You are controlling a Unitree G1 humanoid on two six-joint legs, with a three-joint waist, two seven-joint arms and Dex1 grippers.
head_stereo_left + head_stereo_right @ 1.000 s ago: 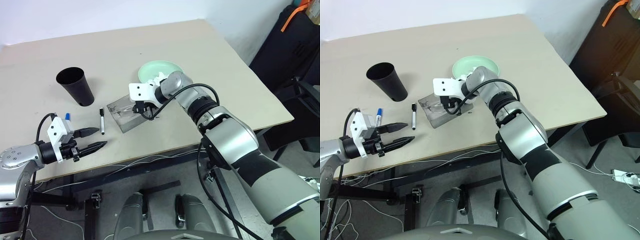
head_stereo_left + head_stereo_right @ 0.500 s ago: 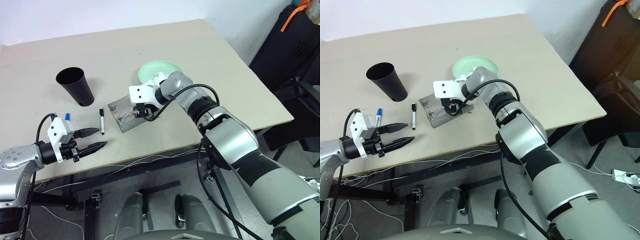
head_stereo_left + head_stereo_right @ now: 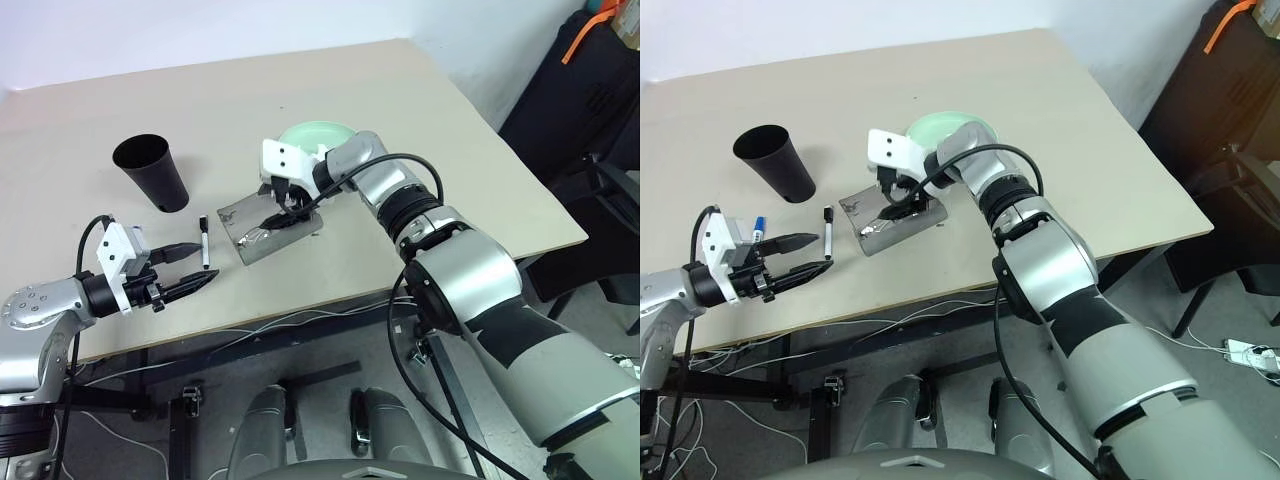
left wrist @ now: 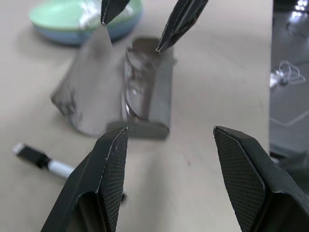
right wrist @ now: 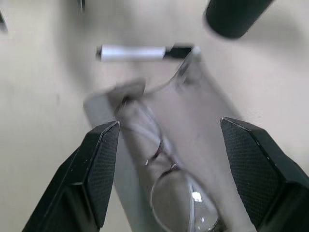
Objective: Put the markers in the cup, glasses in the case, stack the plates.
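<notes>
My right gripper (image 3: pixel 285 205) hangs open just above the grey case (image 3: pixel 262 240), whose lid stands up. The wire-rimmed glasses (image 5: pixel 164 193) lie inside the case, free of the fingers. The pale green plate (image 3: pixel 325 133) sits behind the case, resting on the light blue plate (image 4: pixel 72 37). The black cup (image 3: pixel 150 172) stands upright at the left. A white marker with a black cap (image 3: pixel 203 242) lies between cup and case. The blue-capped marker (image 3: pixel 759 222) lies by my left wrist. My left gripper (image 3: pixel 205 262) is open and empty, just left of the white marker.
A crumpled white tissue (image 4: pixel 89 17) lies on the green plate. The table's front edge (image 3: pixel 330 300) runs close below the case and the left gripper. A black chair and bag (image 3: pixel 595 150) stand off the table's right side. Cables hang under the table.
My right gripper has opened and lifted off the case, leaving the glasses lying in it. The left gripper has edged slightly toward the white marker.
</notes>
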